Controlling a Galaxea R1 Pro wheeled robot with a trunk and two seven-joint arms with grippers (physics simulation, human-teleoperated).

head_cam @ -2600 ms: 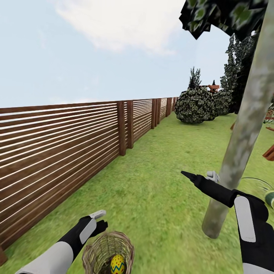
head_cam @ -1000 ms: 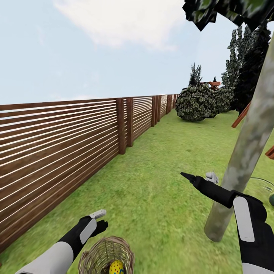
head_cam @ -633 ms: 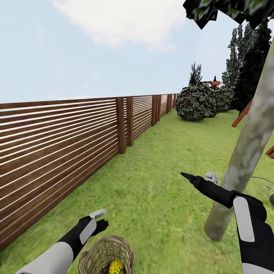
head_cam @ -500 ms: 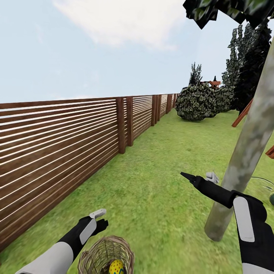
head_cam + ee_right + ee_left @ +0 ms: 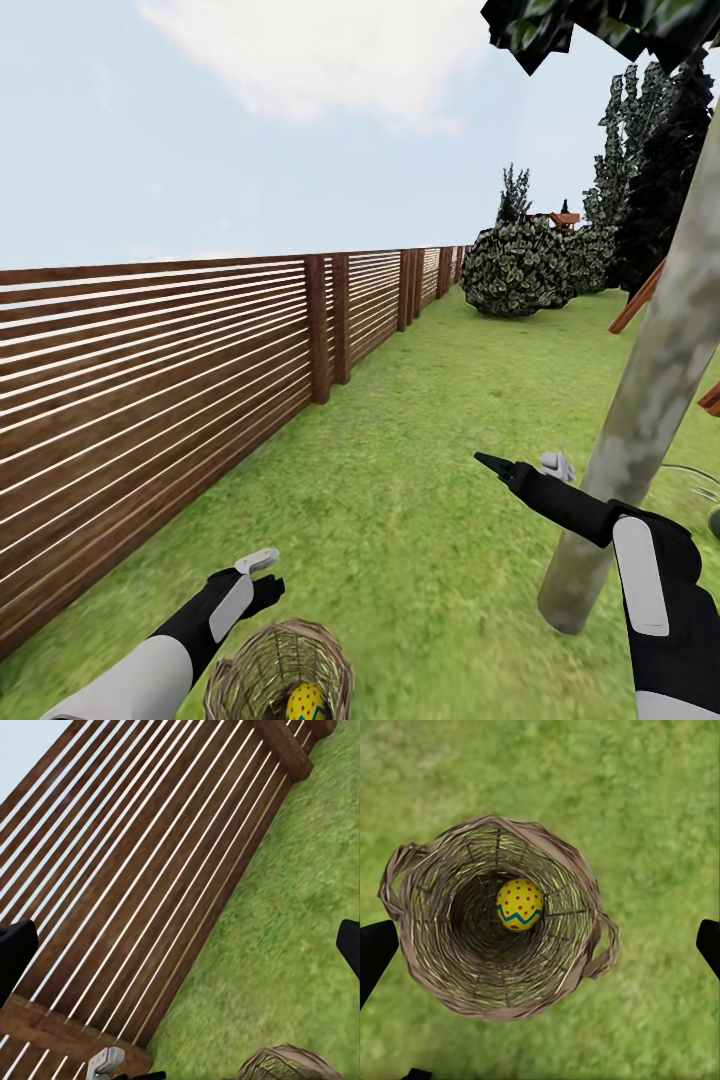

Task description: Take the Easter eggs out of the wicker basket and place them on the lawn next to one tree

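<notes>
The wicker basket sits on the lawn at the bottom of the head view, with one yellow Easter egg inside. The left wrist view looks straight down into the basket, where that single egg lies at the bottom. My left gripper hangs open above the basket's far rim, holding nothing. My right gripper is open and empty, held out over the grass just left of the tree. The other two eggs are out of view.
A long brown slatted fence runs along the left side, also seen in the right wrist view as the fence. Round bushes and dark cypresses stand far off. A greenish object and a thin hoop lie behind the trunk.
Since the oldest frame the camera has shifted slightly, sliding the trunk and basket in the picture. Over the last second nothing has moved.
</notes>
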